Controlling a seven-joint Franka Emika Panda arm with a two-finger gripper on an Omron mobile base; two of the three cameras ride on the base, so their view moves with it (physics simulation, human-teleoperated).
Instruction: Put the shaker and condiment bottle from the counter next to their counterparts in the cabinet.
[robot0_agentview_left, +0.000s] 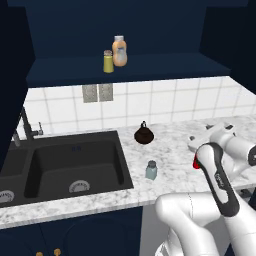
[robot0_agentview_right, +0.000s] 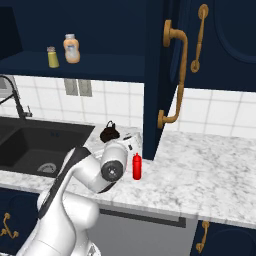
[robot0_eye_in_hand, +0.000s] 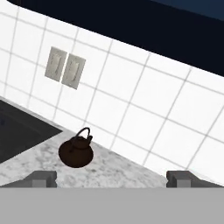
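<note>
left base: behind arm, looks down-forward at sink (robot0_agentview_left: 70, 165), bench (robot0_agentview_left: 170, 145) | right base: same bench from the other side | shared: kettle (robot0_agentview_left: 143, 134), cabinet shelf (robot0_agentview_left: 150, 67) | hand: low, near, faces tiled wall (robot0_eye_in_hand: 144, 100), kettle at 7 o'clock

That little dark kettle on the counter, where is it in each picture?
Left base view: kettle centre, right of the sink.
Right base view: kettle left of centre, behind the arm.
Hand view: kettle lower left.
Shared landmark: wall switch plates.
</note>
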